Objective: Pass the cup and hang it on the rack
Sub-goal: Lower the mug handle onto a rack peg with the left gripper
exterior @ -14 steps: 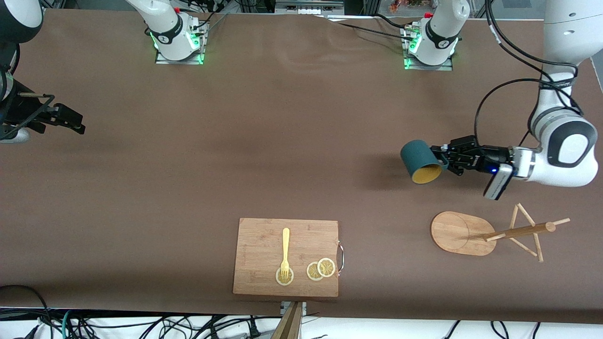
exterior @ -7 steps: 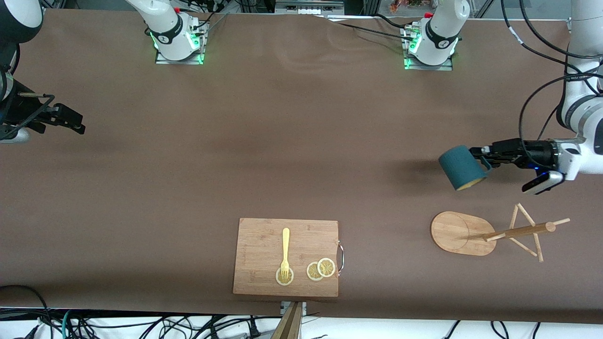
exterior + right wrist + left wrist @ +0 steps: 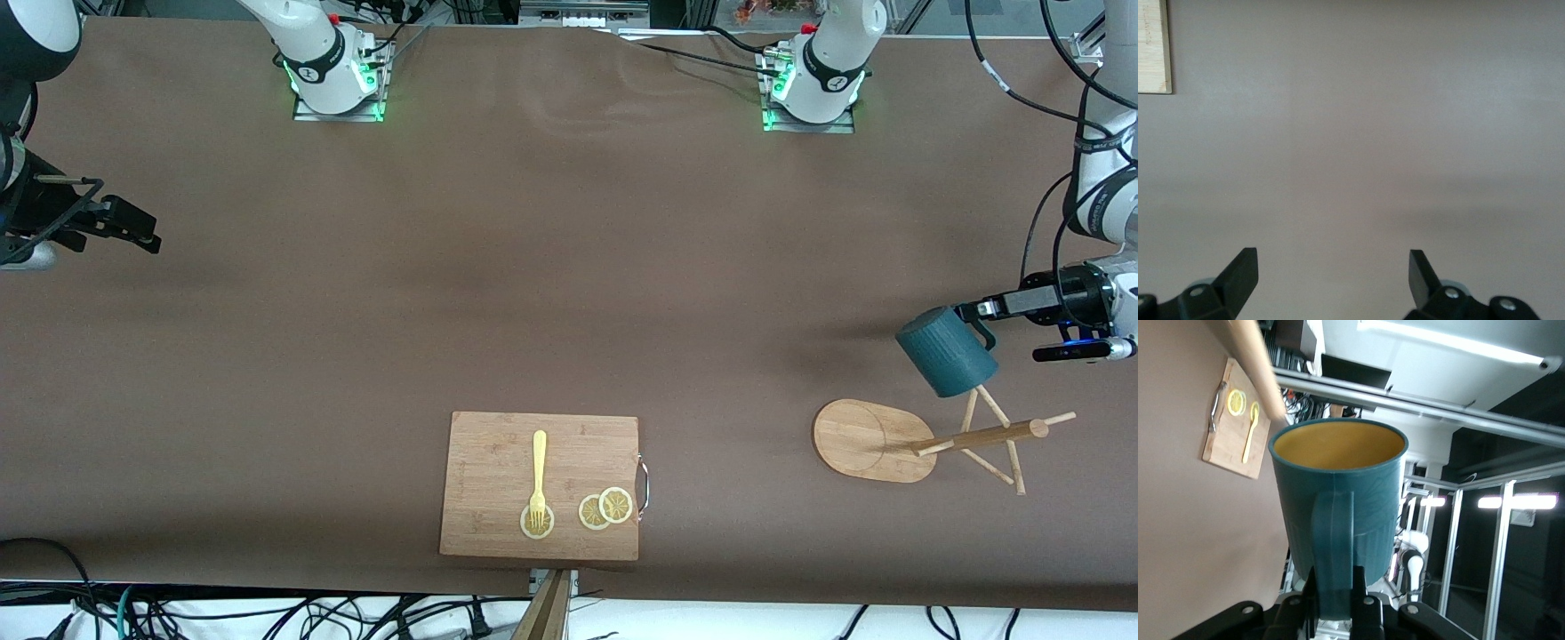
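cup (image 3: 946, 361) moved over rack (image 3: 925, 440); handle in left pincer (image 3: 976, 313)

Brown matte table covering (image 3: 551, 267) across nearly the whole front frame, faint creases at upper centre. Tangle of black cables (image 3: 267, 618) on a white floor strip along the bottom edge. Left wrist frame: long ceiling light (image 3: 1451, 343) at top, aluminium frame rails (image 3: 1501, 547) and lit fluorescent tubes at right against dark surroundings.
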Robot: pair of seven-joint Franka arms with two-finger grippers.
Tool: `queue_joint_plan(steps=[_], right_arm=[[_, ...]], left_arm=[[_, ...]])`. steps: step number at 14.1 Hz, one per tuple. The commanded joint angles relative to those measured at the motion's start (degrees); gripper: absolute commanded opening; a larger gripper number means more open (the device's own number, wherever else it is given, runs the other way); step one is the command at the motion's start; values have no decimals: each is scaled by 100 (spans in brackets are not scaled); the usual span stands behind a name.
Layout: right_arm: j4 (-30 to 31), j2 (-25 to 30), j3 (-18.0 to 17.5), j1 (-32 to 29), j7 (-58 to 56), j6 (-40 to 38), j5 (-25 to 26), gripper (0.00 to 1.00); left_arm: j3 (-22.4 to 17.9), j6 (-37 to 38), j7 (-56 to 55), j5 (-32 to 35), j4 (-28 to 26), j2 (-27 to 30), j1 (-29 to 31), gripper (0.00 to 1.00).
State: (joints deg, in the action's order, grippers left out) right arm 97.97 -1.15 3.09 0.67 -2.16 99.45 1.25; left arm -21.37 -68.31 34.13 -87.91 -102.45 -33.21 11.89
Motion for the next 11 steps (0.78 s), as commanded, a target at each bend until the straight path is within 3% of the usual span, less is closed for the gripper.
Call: queue_joint_plan(steps=[1,11], right_arm=[[-102,-35,16,13,66,-39,-73,100],[-85,-35,16,13,66,-66,-81,100]], left_arm=[[45,98,-56,-296,-12,-211,102,0],[36,493,-21,-1228,243,-888,260,0]])
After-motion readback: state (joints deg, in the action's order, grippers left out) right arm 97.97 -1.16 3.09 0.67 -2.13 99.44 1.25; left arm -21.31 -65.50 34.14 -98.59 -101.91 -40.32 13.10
